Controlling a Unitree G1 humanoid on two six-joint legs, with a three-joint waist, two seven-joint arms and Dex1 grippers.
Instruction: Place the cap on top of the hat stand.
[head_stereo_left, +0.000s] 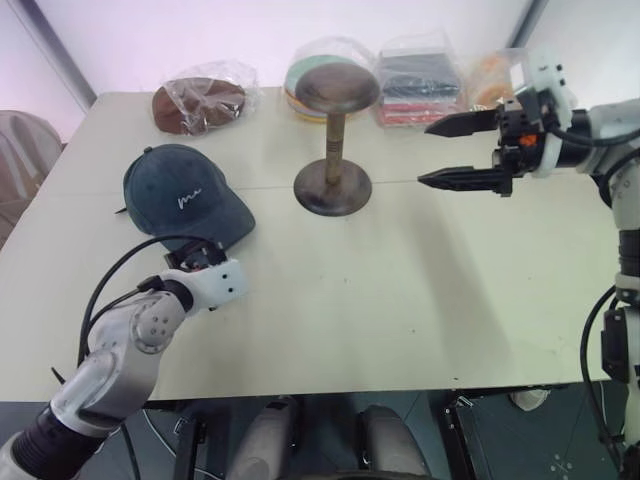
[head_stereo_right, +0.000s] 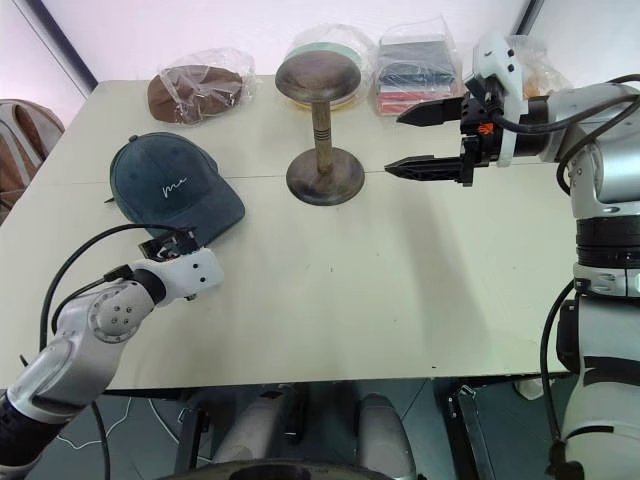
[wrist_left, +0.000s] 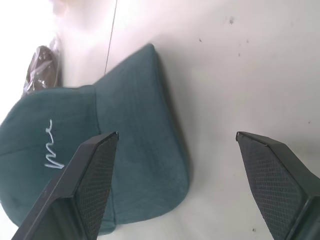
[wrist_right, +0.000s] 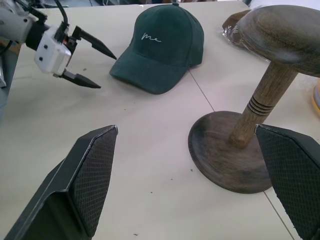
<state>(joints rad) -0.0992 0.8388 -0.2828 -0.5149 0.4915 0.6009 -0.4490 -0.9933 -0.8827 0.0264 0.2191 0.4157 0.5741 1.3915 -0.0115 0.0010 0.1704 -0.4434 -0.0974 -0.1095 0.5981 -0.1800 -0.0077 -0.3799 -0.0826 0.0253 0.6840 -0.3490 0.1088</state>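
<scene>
The dark blue cap (head_stereo_left: 185, 198) with white script lies on the table's left side, brim toward me. My left gripper (wrist_right: 107, 72) hovers low just in front of the brim, open, and the brim (wrist_left: 145, 165) lies partly between its fingers without touching them. The bronze-brown hat stand (head_stereo_left: 335, 130) stands upright mid-table, its disc top bare. Right of the stand and above the table, my right gripper (head_stereo_left: 424, 155) is open and empty, pointing at the stem (wrist_right: 260, 107).
A brown hat in a clear bag (head_stereo_left: 200, 102) lies behind the cap. Bagged stacks of coloured items (head_stereo_left: 420, 85) line the table's far edge behind the stand. The table's front edge (head_stereo_left: 380, 385) is close to me.
</scene>
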